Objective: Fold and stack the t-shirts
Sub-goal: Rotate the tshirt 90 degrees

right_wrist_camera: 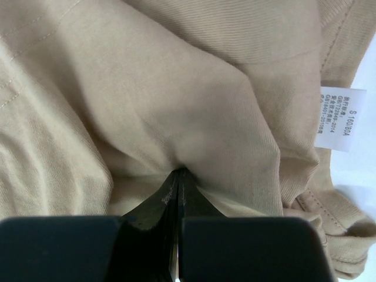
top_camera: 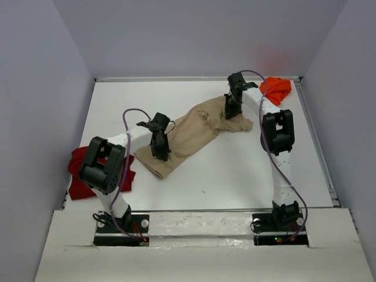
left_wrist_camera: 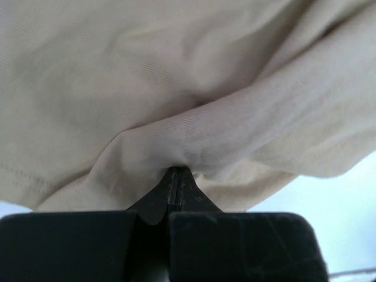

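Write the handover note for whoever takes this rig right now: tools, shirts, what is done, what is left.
Left tool: shut on the near-left end of the tan t-shirt.
Right tool: shut on its far-right end.
Tan t-shirt: bunched, lying diagonally across the table between the tools.
Dark red t-shirt: crumpled at the near left edge.
Orange t-shirt: crumpled in the far right corner.
Done: nothing folded or stacked.
Left: fold all three, then stack.

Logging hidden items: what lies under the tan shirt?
Only the white table shows at the edges of the tan shirt. Its bunched cloth hides anything beneath. The left fingers and right fingers are shut on its folds.
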Controlling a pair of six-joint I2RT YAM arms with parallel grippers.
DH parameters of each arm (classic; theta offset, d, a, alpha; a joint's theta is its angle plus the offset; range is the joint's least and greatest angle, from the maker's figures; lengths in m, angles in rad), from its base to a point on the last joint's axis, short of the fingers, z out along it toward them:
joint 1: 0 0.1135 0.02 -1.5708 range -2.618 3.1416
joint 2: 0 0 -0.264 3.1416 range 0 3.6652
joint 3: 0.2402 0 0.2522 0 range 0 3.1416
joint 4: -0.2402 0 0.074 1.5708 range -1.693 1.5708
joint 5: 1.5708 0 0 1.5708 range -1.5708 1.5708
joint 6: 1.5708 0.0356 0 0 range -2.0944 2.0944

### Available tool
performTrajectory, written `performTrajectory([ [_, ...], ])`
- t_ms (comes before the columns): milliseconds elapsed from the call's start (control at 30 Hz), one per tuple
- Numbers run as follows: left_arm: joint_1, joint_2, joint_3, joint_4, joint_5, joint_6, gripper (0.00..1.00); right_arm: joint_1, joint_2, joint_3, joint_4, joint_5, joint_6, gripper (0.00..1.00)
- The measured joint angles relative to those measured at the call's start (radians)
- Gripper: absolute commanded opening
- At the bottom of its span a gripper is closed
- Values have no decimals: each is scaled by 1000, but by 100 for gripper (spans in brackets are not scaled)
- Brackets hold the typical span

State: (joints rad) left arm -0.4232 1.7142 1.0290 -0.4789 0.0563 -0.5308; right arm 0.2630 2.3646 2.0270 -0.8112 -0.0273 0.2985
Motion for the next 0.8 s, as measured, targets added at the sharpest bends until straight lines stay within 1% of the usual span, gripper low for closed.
performTrajectory([
  [233,-141,-36,-59,38,94,-62,0,0,186,332,-121,-45,-47,0],
  [300,-188,-50,-82,50,120,-82,0,0,217,387,-133,-55,-61,0],
  [533,-370,-114,-173,68,194,-157,0,0,253,451,-150,-63,-99,0],
  [800,-527,-187,-238,45,227,-241,0,-7,327,586,-169,-88,-153,0],
])
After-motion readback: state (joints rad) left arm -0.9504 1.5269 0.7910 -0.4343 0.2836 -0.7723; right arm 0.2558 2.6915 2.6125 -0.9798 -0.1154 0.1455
